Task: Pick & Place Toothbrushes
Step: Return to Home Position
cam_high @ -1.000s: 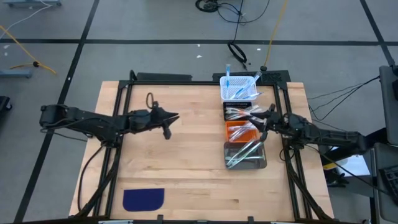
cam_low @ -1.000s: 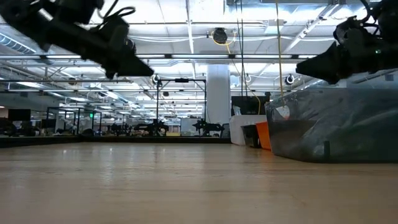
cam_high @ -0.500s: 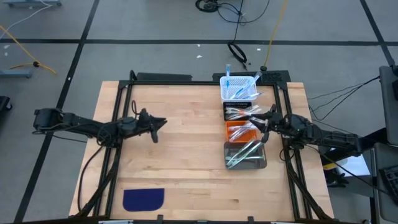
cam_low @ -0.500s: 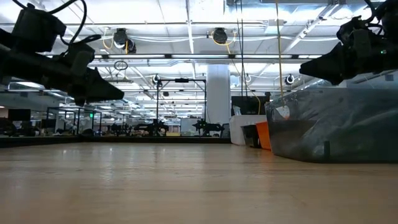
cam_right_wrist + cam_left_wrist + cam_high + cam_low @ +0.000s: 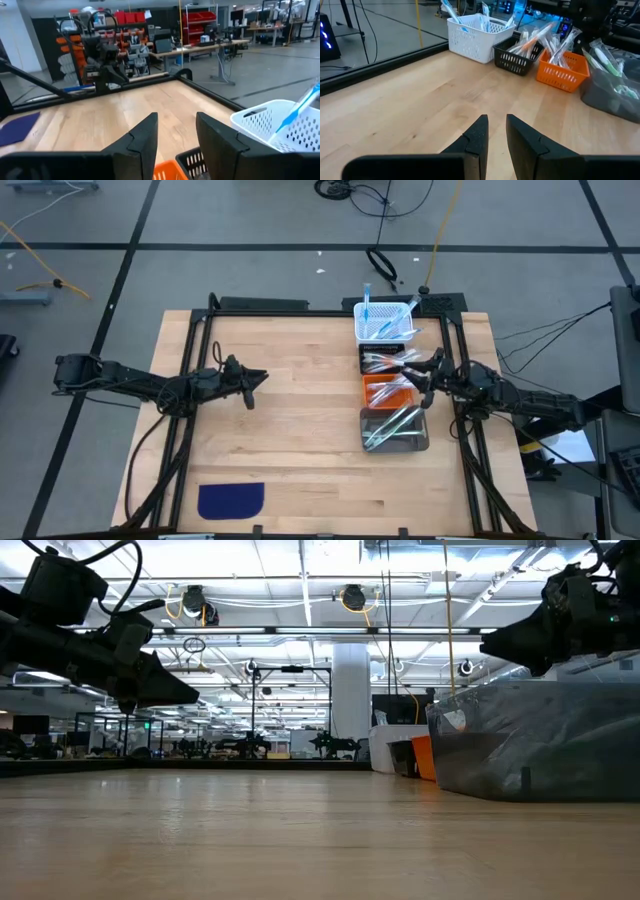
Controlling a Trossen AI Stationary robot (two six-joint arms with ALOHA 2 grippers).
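Toothbrushes lie in a row of four bins at the table's far right: a white basket (image 5: pixel 385 321), a black bin (image 5: pixel 386 360), an orange bin (image 5: pixel 390 390) and a grey bin (image 5: pixel 394 428). The left wrist view shows the same row, from the white basket (image 5: pixel 477 35) to the grey bin. My right gripper (image 5: pixel 425 371) hangs level over the right rim of the black and orange bins, open, with nothing between its fingers (image 5: pixel 175 135). My left gripper (image 5: pixel 256 377) hovers above the bare table left of centre, narrowly open and empty (image 5: pixel 497 132).
A dark blue cloth patch (image 5: pixel 230 500) lies flat near the front left corner. A black frame (image 5: pixel 300 308) runs round the table's edges. Bare wood lies between my left gripper and the bins. The grey bin (image 5: pixel 540 750) fills the low view's right side.
My left gripper has drawn back toward the table's left edge and sunk lower, then kept still; it stays empty.
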